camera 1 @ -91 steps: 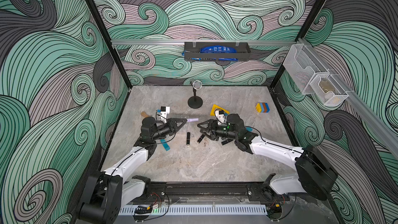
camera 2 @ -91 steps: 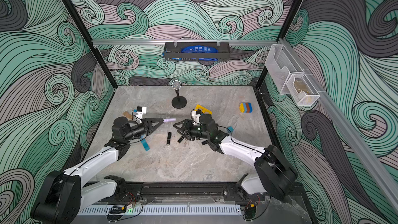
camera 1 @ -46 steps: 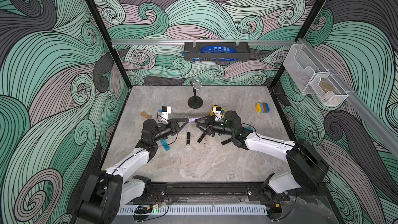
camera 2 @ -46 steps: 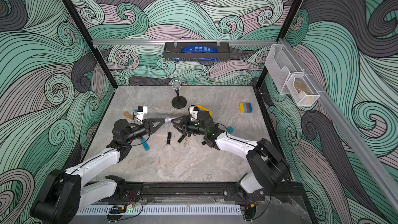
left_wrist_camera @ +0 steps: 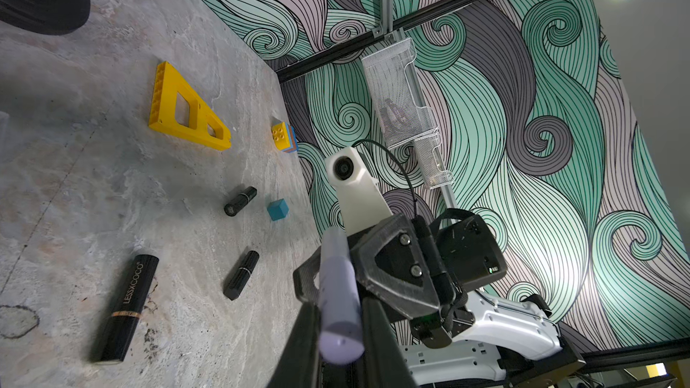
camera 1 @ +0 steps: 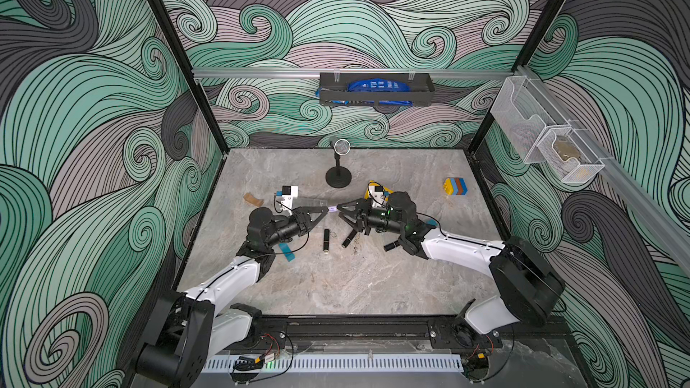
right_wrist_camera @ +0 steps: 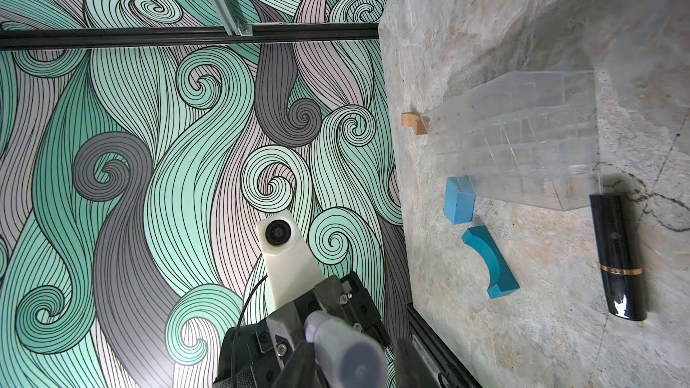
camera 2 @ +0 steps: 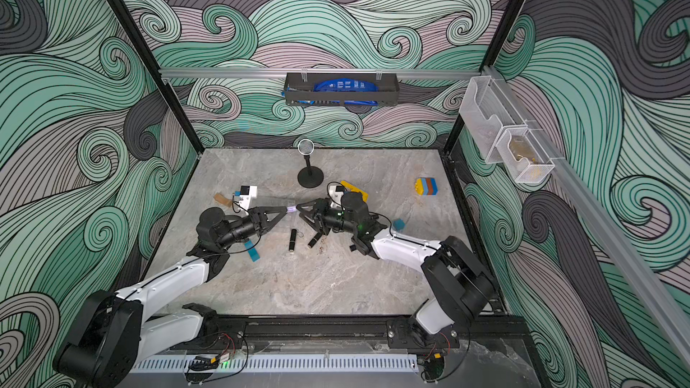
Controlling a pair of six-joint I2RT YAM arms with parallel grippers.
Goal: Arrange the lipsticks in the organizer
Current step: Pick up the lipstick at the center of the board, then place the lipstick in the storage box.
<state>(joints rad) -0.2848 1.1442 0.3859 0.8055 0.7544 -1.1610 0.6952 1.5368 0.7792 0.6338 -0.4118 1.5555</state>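
My left gripper (camera 1: 327, 210) (left_wrist_camera: 338, 315) is shut on a pale lilac piece (left_wrist_camera: 338, 293) (camera 1: 332, 209), held off the table. My right gripper (camera 1: 340, 211) (right_wrist_camera: 353, 360) faces it and straddles the piece's free end (right_wrist_camera: 343, 348). One finger touches the piece and the other stands a little off, so it is open. Three black lipsticks (camera 1: 326, 240) (camera 1: 349, 238) (camera 1: 391, 246) lie on the table below the grippers. The clear organizer (right_wrist_camera: 522, 143) (camera 1: 311, 203) sits just behind the left gripper, with no lipstick showing in it.
A black stand (camera 1: 338, 177) rises behind the grippers. The yellow triangular frame (left_wrist_camera: 186, 117) and stacked coloured bricks (camera 1: 455, 186) lie at the back right. A blue cube (left_wrist_camera: 278, 209), blue blocks (right_wrist_camera: 459, 199) (right_wrist_camera: 489, 261) and a wooden piece (right_wrist_camera: 414, 123) are scattered about.
My right gripper has moved left to the free end of the lilac piece and its jaws have narrowed around it. The left gripper has kept its hold and barely moved.
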